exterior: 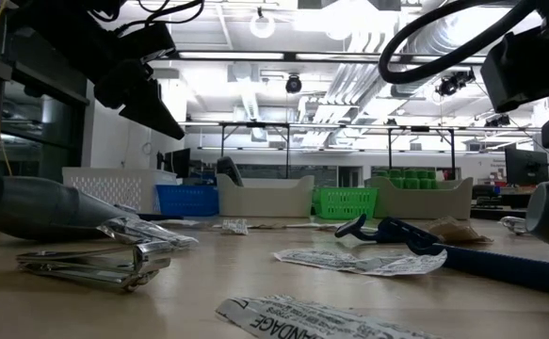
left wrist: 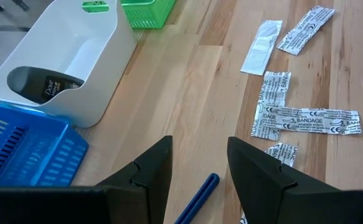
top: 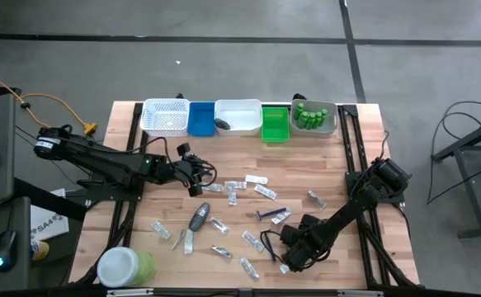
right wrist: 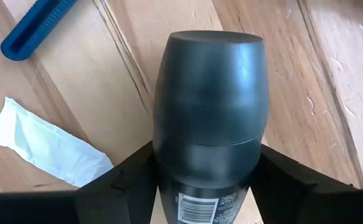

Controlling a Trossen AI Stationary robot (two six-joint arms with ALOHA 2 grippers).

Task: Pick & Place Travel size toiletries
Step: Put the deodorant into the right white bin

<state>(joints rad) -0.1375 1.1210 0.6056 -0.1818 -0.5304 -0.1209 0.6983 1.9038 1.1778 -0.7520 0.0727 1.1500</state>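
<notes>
i had the right gripper clamped on a dark grey roll-on, smooth, oval, matte plastic, low near the front edge of the table, gripped at its label end so the rounded cap pointed clear. left gripper hung with jaws apart over a blue razor mid-table, crinkly bandage sachets scattered beside it.

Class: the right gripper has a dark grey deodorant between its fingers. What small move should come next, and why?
Probably lift it clear of the table: the right gripper is shut on the dark grey deodorant, and the white tray holding a similar piece lies across the table.
</notes>
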